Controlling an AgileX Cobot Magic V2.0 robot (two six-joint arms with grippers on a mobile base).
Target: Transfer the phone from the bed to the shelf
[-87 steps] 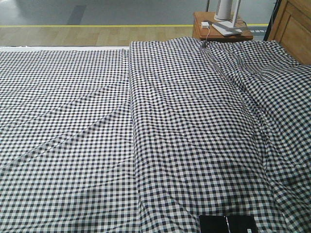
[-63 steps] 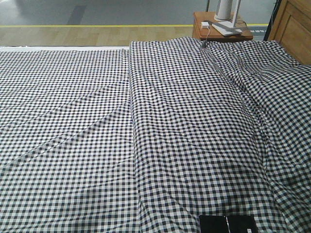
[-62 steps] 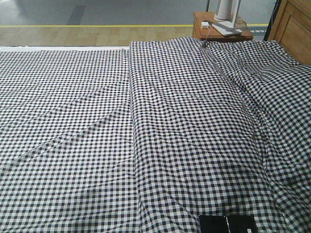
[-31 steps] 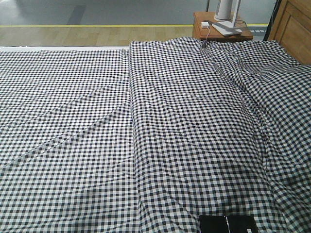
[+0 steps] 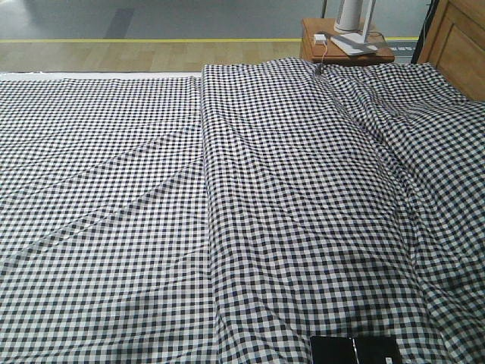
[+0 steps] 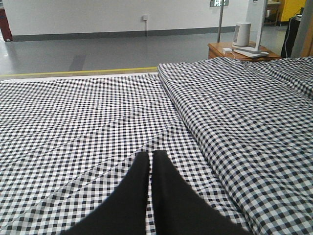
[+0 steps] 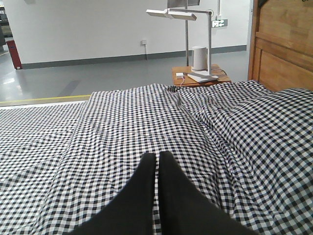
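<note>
A grey floor with a yellow line ran behind the wide bed [image 5: 114,189], whose checked sheet lay in long creases and folds. The phone [image 5: 355,351] lay flat on the sheet at the very bottom edge of the front view, partly cut off, and neither wrist view showed it. The left claw [image 6: 150,154] and the right claw [image 7: 157,155] each hovered over the bedding with fingers pressed together, holding nothing. The shelf was in view.

The main risks looked to be these. A thin, glossy slab on soft cloth would probably sink under pressure, so fingers could pinch sheet instead of edge, or slide off. With the phone barely in frame, a descent might land off-centre. A weak grip could then fail on the way to the shelf.
</note>
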